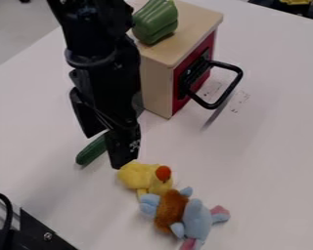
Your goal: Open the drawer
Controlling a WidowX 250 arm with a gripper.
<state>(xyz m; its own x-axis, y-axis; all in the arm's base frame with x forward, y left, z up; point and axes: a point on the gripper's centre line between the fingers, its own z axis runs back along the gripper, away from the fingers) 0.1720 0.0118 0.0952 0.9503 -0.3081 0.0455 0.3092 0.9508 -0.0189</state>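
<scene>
Gripper (105,149) left of centre, seemingly well open, empty; should straddle black handle (229,91), pull squarely from red front (179,100).

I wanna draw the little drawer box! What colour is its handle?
The handle is black; it shows best in the camera view.

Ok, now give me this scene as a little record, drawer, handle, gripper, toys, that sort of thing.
drawer: red front, looks shut
handle: black loop, sticking out, ungrasped
gripper: beside the wooden cabinet, jaws apart
on cabinet: green toy pepper
on table: green cucumber-like toy, partly hidden; yellow plush touching blue-and-brown plush
</scene>
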